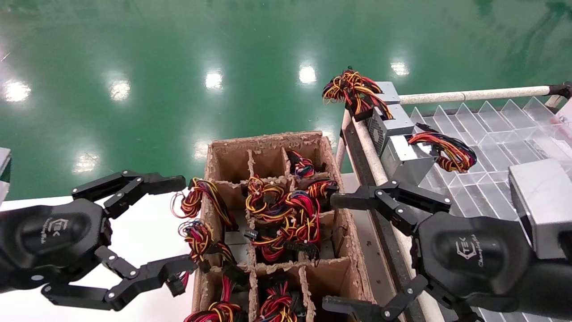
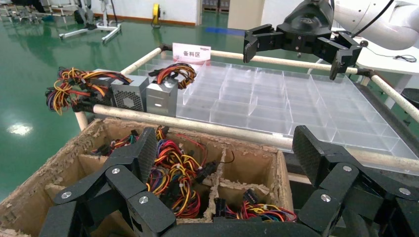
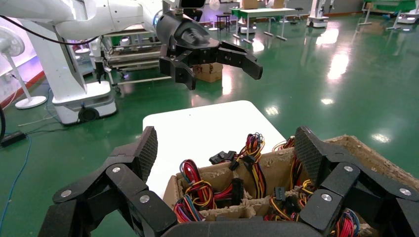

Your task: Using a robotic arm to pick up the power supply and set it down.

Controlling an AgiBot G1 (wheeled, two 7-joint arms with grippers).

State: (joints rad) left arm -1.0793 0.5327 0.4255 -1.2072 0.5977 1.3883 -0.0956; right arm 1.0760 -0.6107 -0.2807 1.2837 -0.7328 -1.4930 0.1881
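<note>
Power supply (image 1: 286,223) units sit wired in the cardboard divider box (image 1: 268,147); right gripper (image 1: 339,250) and left gripper (image 1: 178,228) (both spread, empty) flank it, pre-grasp: descend next.

It was a factory hall: glossy green floor (image 1: 178,53), a cardboard divider box (image 1: 268,147) of wired units, a clear tray rack (image 2: 276,98).

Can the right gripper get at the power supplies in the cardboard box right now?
Probably yes. The right gripper is open at the box's right edge, with nothing between it and the power supplies inside. The tangled wires and tight cardboard dividers may make a clean grip harder.
</note>
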